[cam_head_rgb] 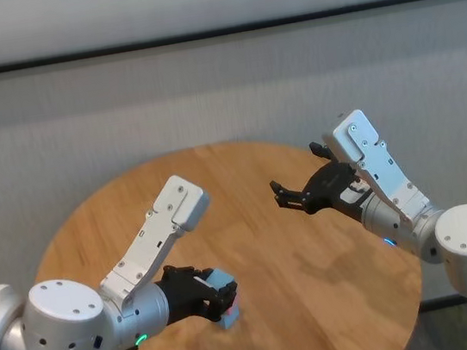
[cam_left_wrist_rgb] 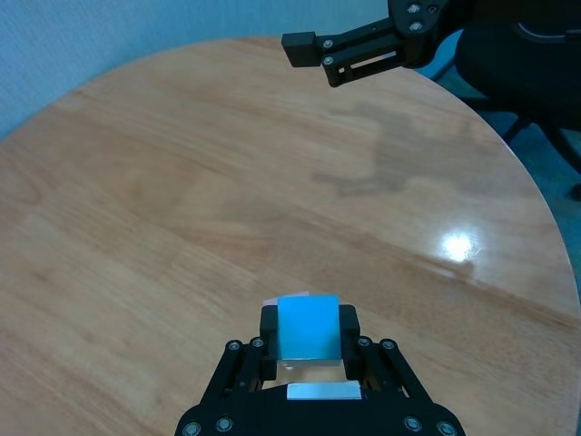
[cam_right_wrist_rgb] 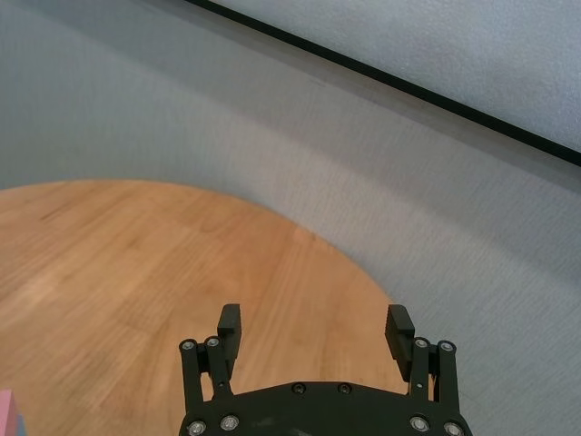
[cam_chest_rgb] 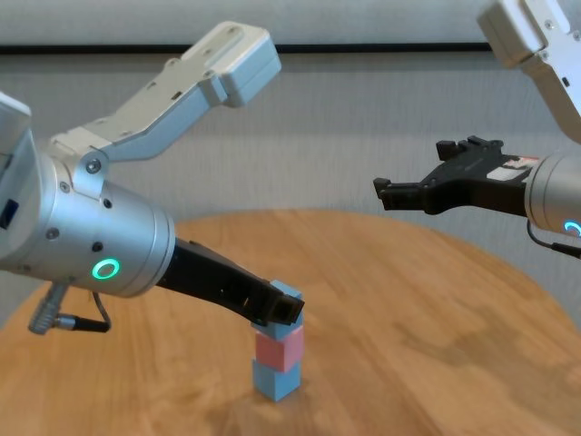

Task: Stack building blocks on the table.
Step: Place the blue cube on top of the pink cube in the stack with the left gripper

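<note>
Three building blocks form one column on the table [cam_head_rgb: 337,291], left of its middle. In the chest view a light blue cube [cam_chest_rgb: 275,379] is at the bottom and a pale pink cube [cam_chest_rgb: 280,348] sits on it. My left gripper [cam_chest_rgb: 283,307] is shut on the second light blue cube [cam_chest_rgb: 288,292], holding it on top of the pink one. The left wrist view shows this cube [cam_left_wrist_rgb: 309,327] between the fingers [cam_left_wrist_rgb: 270,331], with a sliver of pink behind it. My right gripper [cam_head_rgb: 296,170] is open and empty, hovering above the table's right half.
The round table's edge [cam_chest_rgb: 508,272] curves close on the right. A grey wall [cam_head_rgb: 221,89] stands behind the table. A dark office chair [cam_left_wrist_rgb: 536,54] shows beyond the table in the left wrist view.
</note>
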